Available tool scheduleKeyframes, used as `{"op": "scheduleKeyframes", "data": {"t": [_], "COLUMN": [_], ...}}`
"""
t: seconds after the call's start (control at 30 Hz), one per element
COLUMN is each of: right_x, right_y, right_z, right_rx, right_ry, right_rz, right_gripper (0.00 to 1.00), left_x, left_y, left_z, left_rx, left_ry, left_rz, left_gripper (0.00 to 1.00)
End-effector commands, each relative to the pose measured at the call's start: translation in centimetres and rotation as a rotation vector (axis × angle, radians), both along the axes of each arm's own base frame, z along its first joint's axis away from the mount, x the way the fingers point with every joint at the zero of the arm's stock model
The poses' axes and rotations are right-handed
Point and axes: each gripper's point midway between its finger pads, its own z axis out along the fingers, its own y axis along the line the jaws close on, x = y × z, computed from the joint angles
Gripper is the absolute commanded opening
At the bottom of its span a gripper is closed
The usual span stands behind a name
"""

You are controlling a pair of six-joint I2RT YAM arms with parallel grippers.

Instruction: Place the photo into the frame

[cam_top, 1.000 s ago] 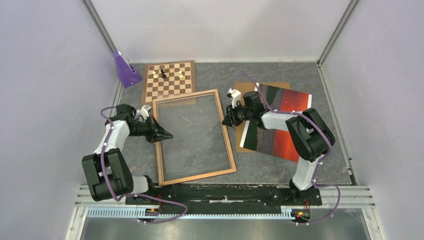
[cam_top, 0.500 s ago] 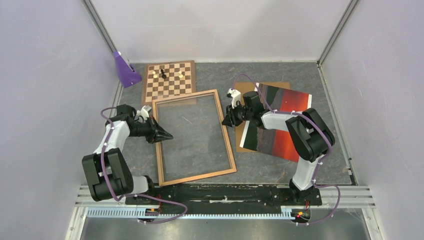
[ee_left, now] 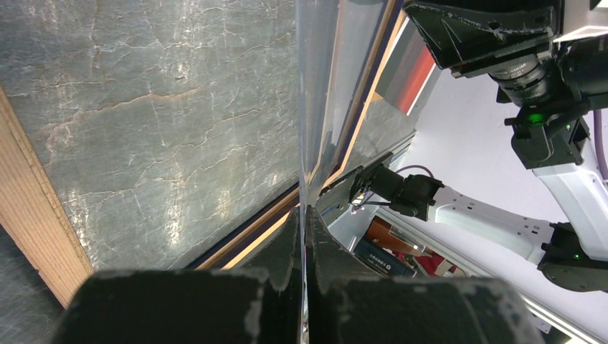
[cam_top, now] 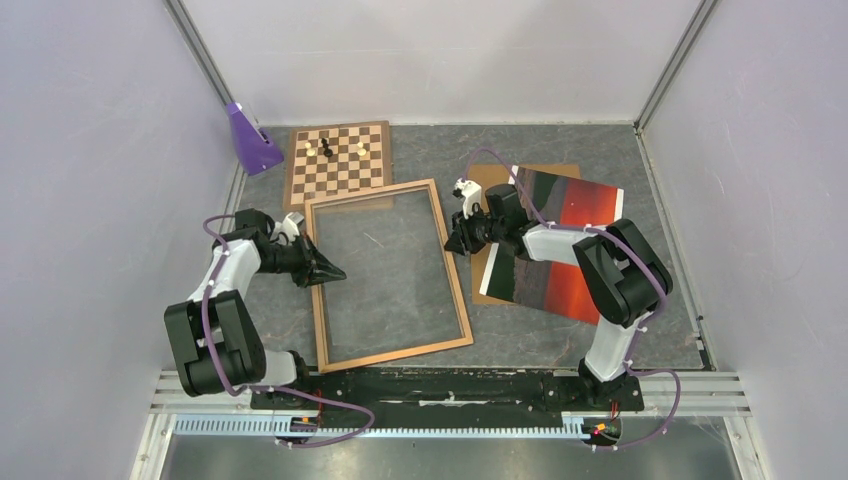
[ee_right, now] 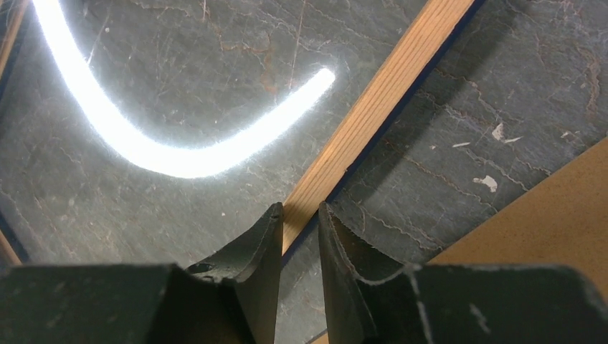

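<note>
Frame point(cam_top: 395, 354) lay flat near the middle of the grey worktop point(cam_top: 420, 150), wood side up, its clear pane showing the stone surface beneath. My right end effector point(cam_top: 452, 245) sat at the frame's right rail, toward the far end. In the wrist view its two fingers point(ee_right: 262, 240) straddled that light wood rail, open only narrowly, one tip against each side of it, so I logged this as a grip on the frame. My left end effector point(cam_top: 337, 272) sat across the frame from it, its tip just inside the left rail, about halfway along. Its fingers point(ee_left: 283, 244) were pressed fully together. A thin clear edge ran up from between the tips in the wrist view, but I could not tell whether anything was pinched there. Photo point(cam_top: 560, 290) lay just right of the frame, apart from it, picture side up with the red-orange sky toward the right edge. My right arm crossed over its left part. Backing board point(cam_top: 548, 170) lay under the photo, its brown far edge showing beyond it. Chessboard point(cam_top: 337, 165), with a few pieces point(cam_top: 325, 150) on it, lay beyond the frame's far left corner, the two meeting there. Purple object point(cam_top: 250, 135) stood left of the chessboard, well beyond the frame.
</note>
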Motion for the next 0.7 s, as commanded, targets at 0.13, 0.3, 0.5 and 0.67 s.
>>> {"op": "scheduleKeyframes", "data": {"t": [0.13,0.3,0.5,0.67], "right_x": [-0.6,-0.6,-0.6,-0.4], "right_y": [0.7,0.7,0.7,0.5], "right_z": [2.1,1.9,1.8,1.9], "right_rx": [-0.005,-0.013,-0.024,-0.046], "right_ry": [-0.093,-0.095,-0.095,-0.124], "right_rz": [0.030,0.024,0.016,0.019], "right_gripper": [0.26,0.26,0.25,0.24], "left_x": [1.5,1.7,2.0,2.2], "left_y": [-0.2,-0.1,0.1,0.4], "left_z": [0.7,0.5,0.6,0.6], "left_rx": [-0.013,-0.009,-0.005,0.024], "left_ry": [-0.013,-0.009,-0.002,-0.005], "left_rz": [-0.025,-0.028,-0.041,-0.068], "left_gripper": [0.02,0.02,0.02,0.02]}}
